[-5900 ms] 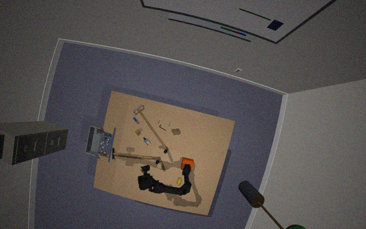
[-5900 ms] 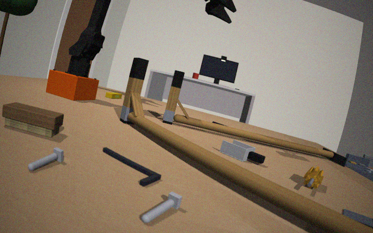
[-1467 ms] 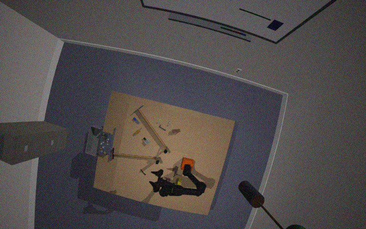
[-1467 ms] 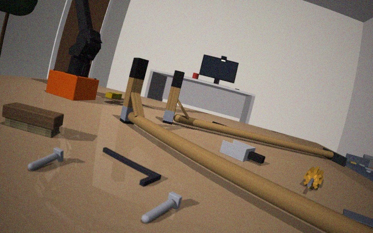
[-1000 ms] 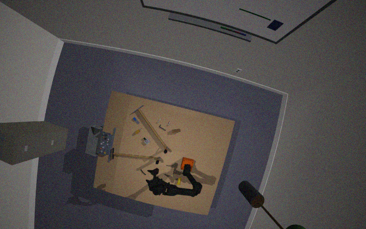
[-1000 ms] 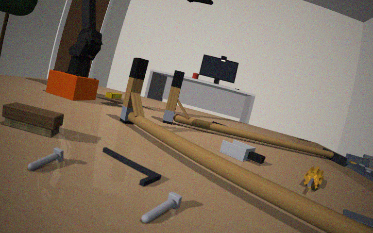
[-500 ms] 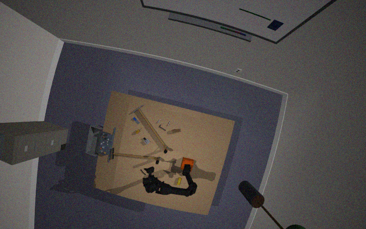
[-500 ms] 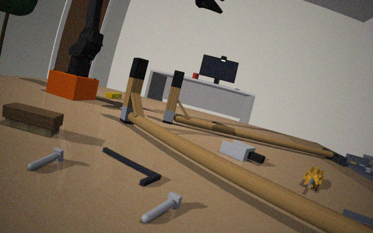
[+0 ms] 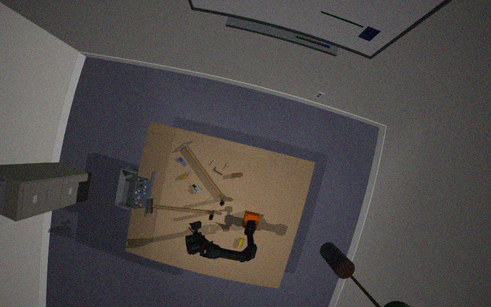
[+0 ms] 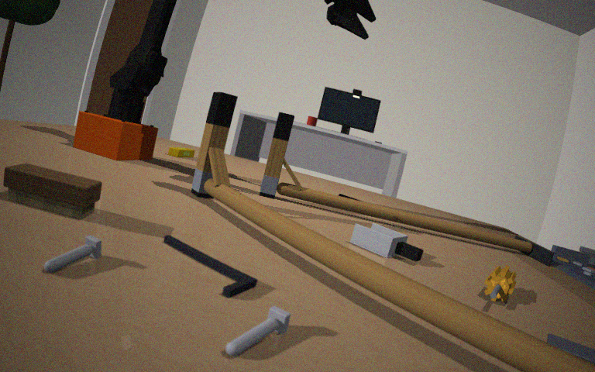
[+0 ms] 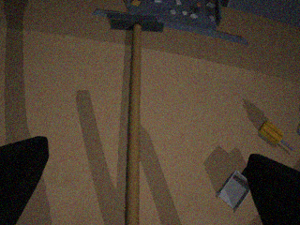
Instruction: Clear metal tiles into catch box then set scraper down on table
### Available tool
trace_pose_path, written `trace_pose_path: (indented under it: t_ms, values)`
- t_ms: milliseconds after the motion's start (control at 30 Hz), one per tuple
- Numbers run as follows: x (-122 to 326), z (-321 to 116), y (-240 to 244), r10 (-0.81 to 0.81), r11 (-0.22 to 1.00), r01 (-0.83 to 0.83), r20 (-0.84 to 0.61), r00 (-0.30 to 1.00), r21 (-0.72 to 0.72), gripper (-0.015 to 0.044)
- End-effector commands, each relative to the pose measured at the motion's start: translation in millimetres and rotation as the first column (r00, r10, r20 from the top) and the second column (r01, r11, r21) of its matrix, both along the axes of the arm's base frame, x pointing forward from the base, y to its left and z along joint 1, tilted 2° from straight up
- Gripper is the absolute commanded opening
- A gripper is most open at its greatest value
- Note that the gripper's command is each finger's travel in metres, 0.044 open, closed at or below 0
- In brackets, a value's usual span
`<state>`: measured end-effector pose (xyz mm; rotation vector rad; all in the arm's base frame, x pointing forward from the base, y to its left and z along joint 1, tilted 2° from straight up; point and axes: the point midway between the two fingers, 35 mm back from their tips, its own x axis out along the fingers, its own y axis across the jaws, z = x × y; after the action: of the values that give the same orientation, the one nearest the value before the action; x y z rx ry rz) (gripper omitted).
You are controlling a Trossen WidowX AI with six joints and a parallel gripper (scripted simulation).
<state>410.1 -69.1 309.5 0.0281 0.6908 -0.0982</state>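
Observation:
The steel plate (image 9: 148,181) (image 11: 152,13) bears several small tiles, pale, orange and dark. The grey catch box (image 9: 118,192) is at its far end. A long wooden-handled tool (image 9: 181,208) (image 10: 394,213) (image 11: 135,94) lies with its dark, wide head at the plate's near edge and its upright grip at the other end. A second long wooden tool (image 9: 202,173) (image 10: 351,263) lies diagonally with a thin wide head. I cannot tell which is the long scraper. My gripper (image 9: 192,233) (image 10: 369,29) (image 11: 149,150) is open and empty, high above the table, beside the first tool's grip end.
Near the second tool lie a grey-and-black block (image 9: 196,188) (image 11: 233,190), a yellow ribbed piece (image 10: 500,284) (image 11: 270,132), a blue piece (image 9: 181,161), a black hex key (image 10: 206,261), two grey bolts and a brown brush (image 10: 52,188). A yellow block (image 9: 240,242) lies near the orange base (image 9: 251,217).

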Motion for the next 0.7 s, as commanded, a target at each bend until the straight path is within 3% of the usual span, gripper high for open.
trace_pose_path:
  t_ms: [0, 667]
  values:
    - [11, -8, 0, 0.011, 1.000, -0.011, -0.034, 0.999, 0.000, 0.0440]
    - [56, -55, 2, 0.049, 0.999, -0.047, -0.186, 0.981, 0.015, 0.0440]
